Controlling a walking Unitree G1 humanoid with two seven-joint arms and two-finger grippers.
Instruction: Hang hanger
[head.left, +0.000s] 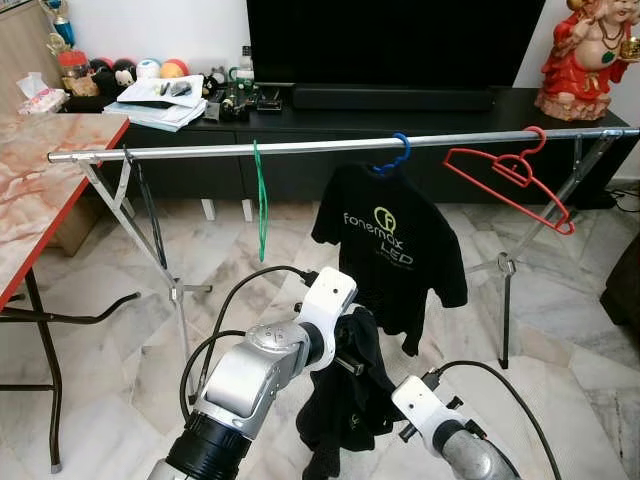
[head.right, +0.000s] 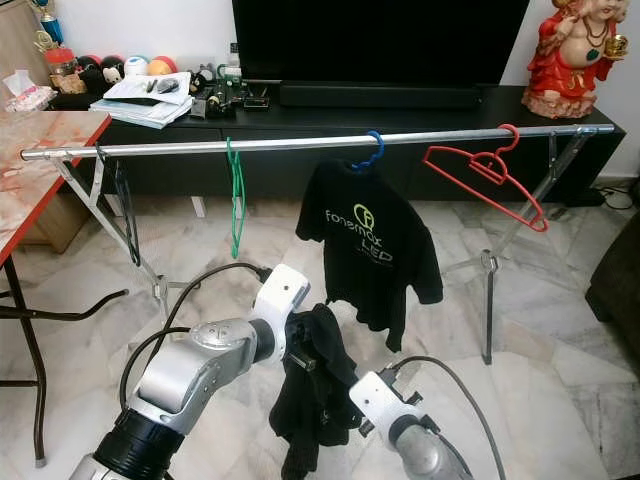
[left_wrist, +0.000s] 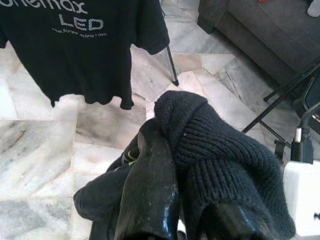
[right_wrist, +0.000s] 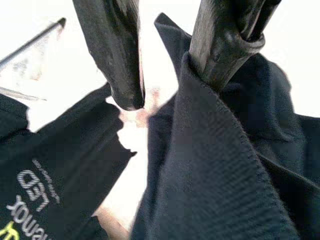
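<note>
Item: metal clothes rail (head.left: 330, 146), horizontal on crossed folding legs, spanning the marble floor (head.left: 120, 400) in front of a black TV console (head.left: 400, 110).

On the rail, from the 9 o'clock end toward 3 o'clock: a dark hanger (head.left: 150, 215) by the leg, edge-on; a green hanger (head.left: 261, 200), edge-on; a blue hanger (head.left: 396, 155) carrying a black T-shirt (head.left: 390, 250) with a printed logo; a red hanger (head.left: 510, 180), bare, tilted, hooked near the far end.

Item: dark knit garment (head.left: 345, 400), bunched, hanging below the rail at 6 o'clock of the T-shirt, held between both arms. Whether a hanger is inside it cannot be told.

Left gripper (left_wrist: 170, 200): at 6 o'clock of the head views, just under the T-shirt hem; its fingers (left_wrist: 150, 190) are pressed into the knit garment, which folds over and between them, so it is pinching the garment.

Right gripper (right_wrist: 170, 65): low at 5 o'clock, beside the garment; its fingers (right_wrist: 115, 50) stand spread, one finger tucked against a fold of the dark cloth, the other free beside it. A firm grip cannot be confirmed.

Surroundings: marble-patterned table (head.left: 40, 190) at 9 o'clock; papers (head.left: 160, 100) and small items on the console; red figurine (head.left: 585, 55) at 2 o'clock; dark screen (head.left: 390, 40) at 12 o'clock; grey sofa (left_wrist: 260, 35) seen from the left wrist
</note>
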